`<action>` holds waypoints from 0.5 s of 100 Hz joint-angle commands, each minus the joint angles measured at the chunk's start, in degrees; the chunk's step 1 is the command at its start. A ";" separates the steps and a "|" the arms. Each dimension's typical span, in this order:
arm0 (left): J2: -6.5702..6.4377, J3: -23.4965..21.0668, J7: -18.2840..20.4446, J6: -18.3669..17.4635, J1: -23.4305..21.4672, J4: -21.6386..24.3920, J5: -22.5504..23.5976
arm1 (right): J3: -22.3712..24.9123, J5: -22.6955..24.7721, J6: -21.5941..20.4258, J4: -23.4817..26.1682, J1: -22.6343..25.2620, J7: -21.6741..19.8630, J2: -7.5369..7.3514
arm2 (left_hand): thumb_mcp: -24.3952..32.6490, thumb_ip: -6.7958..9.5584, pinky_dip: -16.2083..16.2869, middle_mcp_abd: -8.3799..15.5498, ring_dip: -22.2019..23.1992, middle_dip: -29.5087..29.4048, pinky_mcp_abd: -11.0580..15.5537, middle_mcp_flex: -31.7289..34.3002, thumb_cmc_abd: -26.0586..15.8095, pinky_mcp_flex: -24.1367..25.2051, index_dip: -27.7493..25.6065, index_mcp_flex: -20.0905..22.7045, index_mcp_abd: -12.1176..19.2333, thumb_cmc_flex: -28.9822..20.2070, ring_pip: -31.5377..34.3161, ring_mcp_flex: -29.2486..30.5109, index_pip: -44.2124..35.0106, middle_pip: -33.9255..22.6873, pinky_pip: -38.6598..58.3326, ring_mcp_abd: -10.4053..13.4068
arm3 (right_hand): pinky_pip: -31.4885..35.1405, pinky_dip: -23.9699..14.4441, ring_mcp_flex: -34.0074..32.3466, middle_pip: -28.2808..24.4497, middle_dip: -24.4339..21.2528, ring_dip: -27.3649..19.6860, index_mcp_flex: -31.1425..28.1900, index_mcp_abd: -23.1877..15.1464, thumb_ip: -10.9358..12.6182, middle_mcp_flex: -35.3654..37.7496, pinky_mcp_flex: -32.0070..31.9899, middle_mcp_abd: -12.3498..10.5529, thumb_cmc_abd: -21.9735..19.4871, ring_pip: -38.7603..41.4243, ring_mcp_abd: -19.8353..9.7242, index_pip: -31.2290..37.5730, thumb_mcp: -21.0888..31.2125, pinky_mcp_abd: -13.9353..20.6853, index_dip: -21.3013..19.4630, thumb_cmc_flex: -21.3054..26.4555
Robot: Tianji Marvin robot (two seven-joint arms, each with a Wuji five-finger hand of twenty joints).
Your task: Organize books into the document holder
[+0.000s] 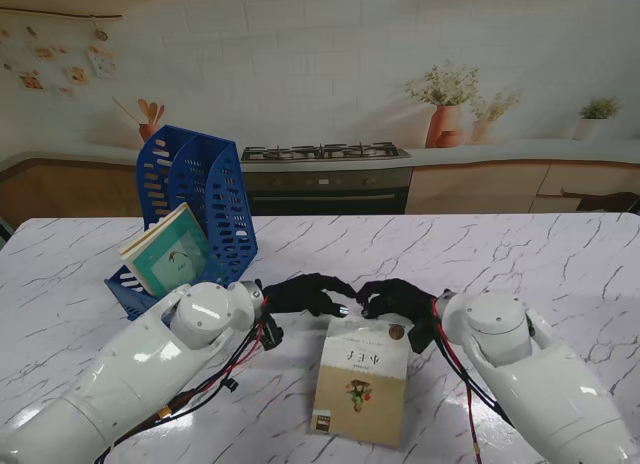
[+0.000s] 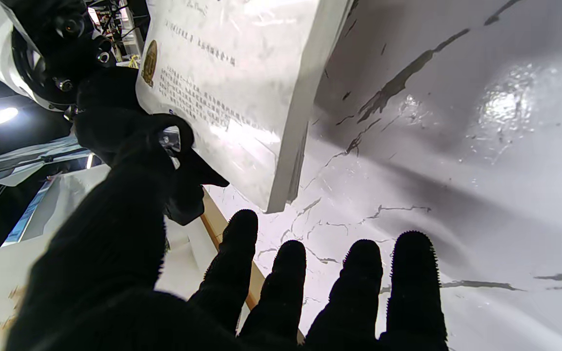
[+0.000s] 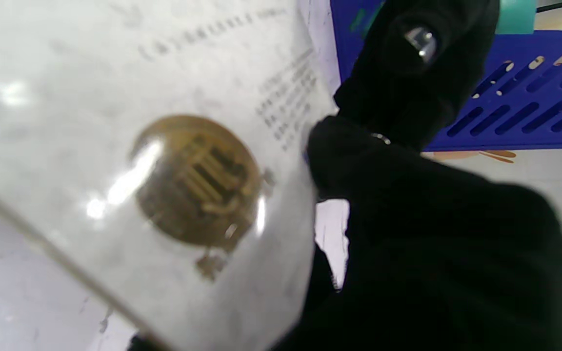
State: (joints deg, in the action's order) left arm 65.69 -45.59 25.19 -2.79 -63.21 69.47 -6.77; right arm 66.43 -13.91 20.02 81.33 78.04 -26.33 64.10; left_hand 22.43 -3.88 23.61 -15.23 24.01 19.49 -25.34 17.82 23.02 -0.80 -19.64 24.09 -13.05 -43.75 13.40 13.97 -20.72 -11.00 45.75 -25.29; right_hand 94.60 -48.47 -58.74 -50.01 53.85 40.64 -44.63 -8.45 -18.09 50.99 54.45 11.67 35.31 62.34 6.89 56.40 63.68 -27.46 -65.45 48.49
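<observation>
One glossy, stiff paperback book [image 1: 362,379] lies near me on the table [image 1: 520,254]; my right hand [image 1: 395,298] pinches its far edge, left hand [image 1: 305,292] spread empty beside it, so I'd grip the spine, it's slippery

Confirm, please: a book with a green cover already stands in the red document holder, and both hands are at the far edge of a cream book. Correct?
Not quite: the document holder is blue, as the stand view shows. The rest holds.
</observation>
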 commanded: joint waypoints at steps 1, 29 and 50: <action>0.46 0.84 0.65 -1.38 0.67 -0.33 -0.53 | -0.26 -0.13 -0.62 0.40 -0.11 -0.25 0.22 | 2.55 0.48 -0.51 -0.50 -0.16 0.35 1.52 -0.57 1.94 -0.57 -1.12 -0.95 -1.35 3.11 -0.92 -0.38 0.58 0.28 -0.78 0.90 | 2.27 -0.99 -8.95 -9.73 4.23 5.19 -5.32 -0.96 1.36 3.35 2.18 -8.55 -5.89 13.42 -12.39 8.05 8.07 13.74 -2.53 11.64; 0.39 3.83 3.78 -3.68 2.54 -2.04 -1.93 | -1.15 1.21 -2.38 -0.78 -1.12 -1.00 -0.03 | 8.25 -0.15 7.50 -0.68 8.21 4.71 6.89 8.39 4.65 -13.40 -7.07 -0.10 -4.43 3.33 12.87 14.90 -6.83 -7.51 15.63 4.57 | 2.04 -1.55 -8.47 -9.58 4.38 5.32 -5.09 -0.94 1.40 3.01 1.53 -8.67 -6.19 13.37 -12.36 7.86 7.52 13.98 -2.61 11.80; 0.15 4.88 5.97 -4.41 3.21 -2.13 -3.24 | -1.77 1.56 -3.17 -1.88 -2.32 -1.32 -0.01 | 12.89 -0.68 10.75 -0.77 18.08 8.04 13.79 14.54 6.89 -26.11 -13.97 0.47 -3.97 2.23 26.81 24.24 -17.84 -14.07 28.91 9.30 | 1.77 -2.21 -8.03 -9.57 4.66 5.52 -4.75 -0.76 1.30 2.55 1.00 -8.55 -6.28 13.50 -12.25 7.76 6.99 13.99 -2.69 12.15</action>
State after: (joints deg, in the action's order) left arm 65.63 -40.96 30.04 -5.66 -60.15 67.17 -9.37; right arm 64.96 -12.42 17.35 79.63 76.21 -27.57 63.78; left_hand 33.68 -3.57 32.95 -16.35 39.14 26.40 -15.55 30.34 27.22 -23.92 -31.21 23.24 -19.14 -41.52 36.11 35.95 -32.62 -22.85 68.98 -18.23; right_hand 94.60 -49.43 -58.75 -50.47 54.02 41.78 -44.79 -8.68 -18.10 50.99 54.35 11.80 35.25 64.89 6.89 56.81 63.68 -27.46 -65.58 48.48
